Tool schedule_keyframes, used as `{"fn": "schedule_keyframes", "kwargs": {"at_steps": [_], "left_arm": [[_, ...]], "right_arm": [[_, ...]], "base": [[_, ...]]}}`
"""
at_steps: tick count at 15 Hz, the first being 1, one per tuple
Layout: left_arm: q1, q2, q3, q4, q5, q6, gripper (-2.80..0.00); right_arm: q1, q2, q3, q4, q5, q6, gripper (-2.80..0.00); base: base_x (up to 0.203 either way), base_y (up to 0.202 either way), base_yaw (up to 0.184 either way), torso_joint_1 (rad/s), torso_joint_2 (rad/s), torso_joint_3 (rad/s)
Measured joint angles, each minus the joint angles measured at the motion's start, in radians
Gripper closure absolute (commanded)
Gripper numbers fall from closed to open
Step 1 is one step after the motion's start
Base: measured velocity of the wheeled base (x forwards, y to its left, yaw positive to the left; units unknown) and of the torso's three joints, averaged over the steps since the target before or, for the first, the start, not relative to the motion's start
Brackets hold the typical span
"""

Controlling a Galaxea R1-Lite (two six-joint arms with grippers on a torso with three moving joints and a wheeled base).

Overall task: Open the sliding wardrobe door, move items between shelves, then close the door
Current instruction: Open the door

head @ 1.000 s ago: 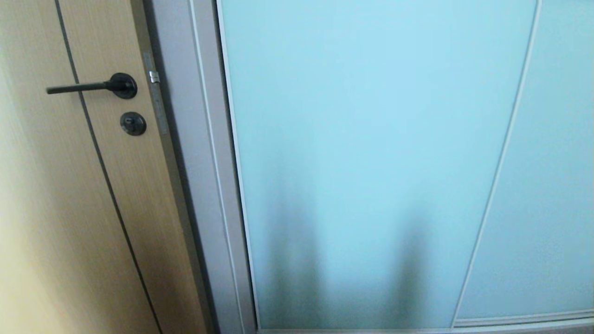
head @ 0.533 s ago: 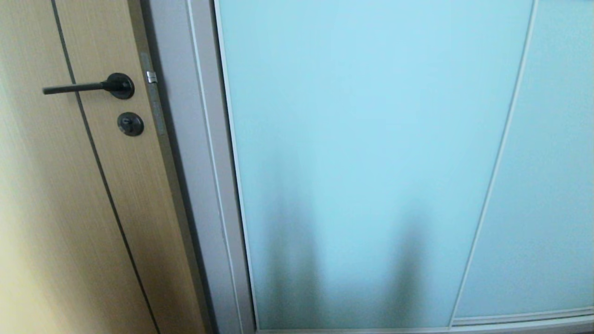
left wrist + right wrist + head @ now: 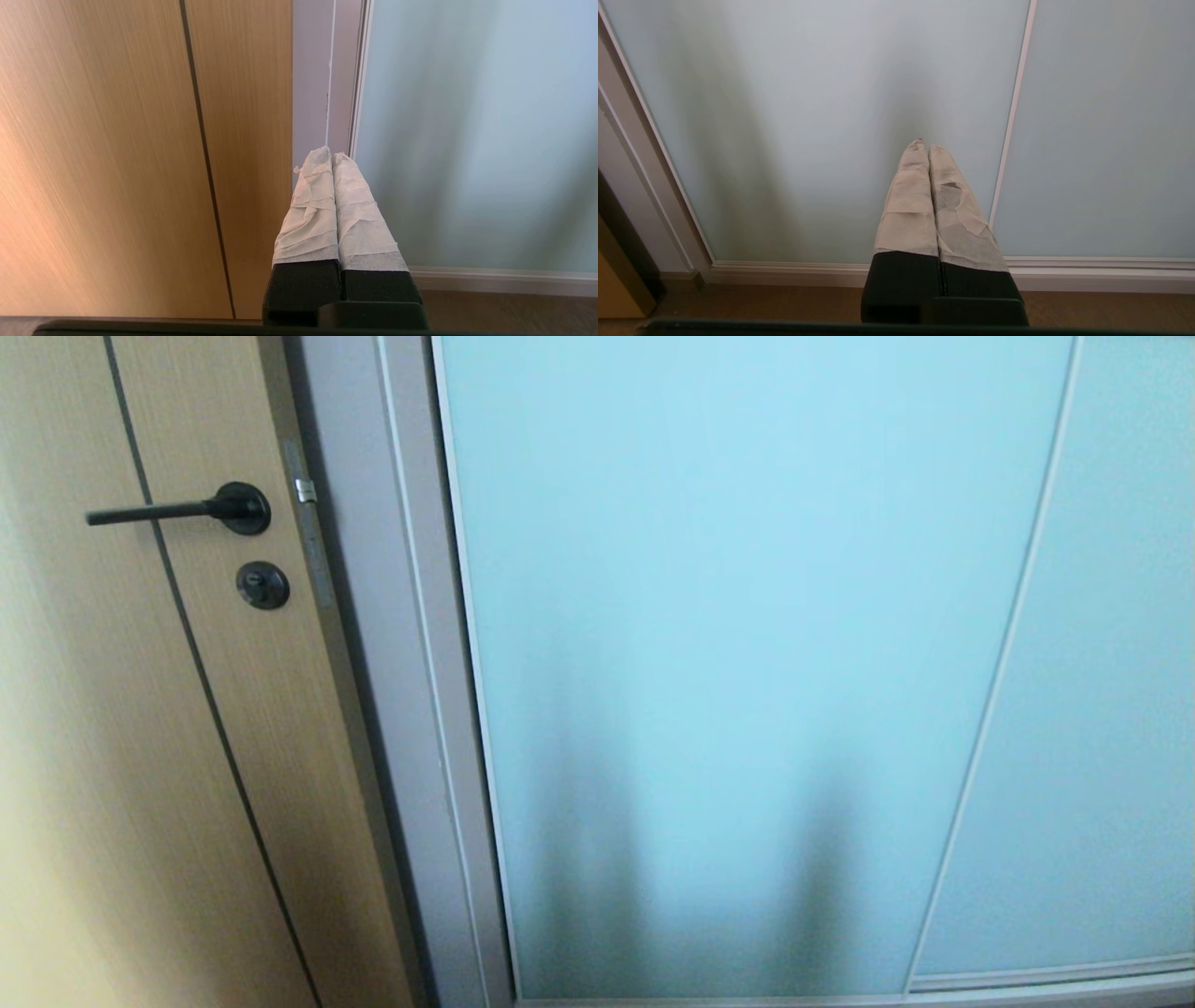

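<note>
wardrobe door (image 3: 747, 663) is filling most of the head view, a pale aqua frosted panel sitting fully across its opening, its thin pale frame meeting a grey jamb (image 3: 373, 663) on the left. a second aqua panel (image 3: 1102, 709) is standing just right of it, past a slim divider strip. left of the jamb, a wooden door (image 3: 112, 756) is showing a black lever handle (image 3: 177, 511) with a round lock (image 3: 262, 585) below it. two soft shadows are falling on the lower part of the glass. neither arm is appearing in the head view. the left gripper (image 3: 331, 156) is pointing at the seam between jamb and glass, its tape-wrapped fingers (image 3: 308, 214) pressed together and holding nothing. the right gripper (image 3: 927, 147) is facing the glass near the divider strip, its fingers likewise pressed together and empty. a brown floor (image 3: 761, 303) is running along the bottom rail (image 3: 784, 270).
</note>
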Motion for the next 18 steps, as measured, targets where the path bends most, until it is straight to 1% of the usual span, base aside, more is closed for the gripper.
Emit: {"fn": "schedule_keyframes", "kwargs": {"at_steps": [18], "left_arm": [[0.000, 0.000, 0.000, 0.000, 0.000, 0.000, 0.00]], "right_arm": [[0.000, 0.000, 0.000, 0.000, 0.000, 0.000, 0.00]], "base": [[0.000, 0.000, 0.000, 0.000, 0.00, 0.000]]}}
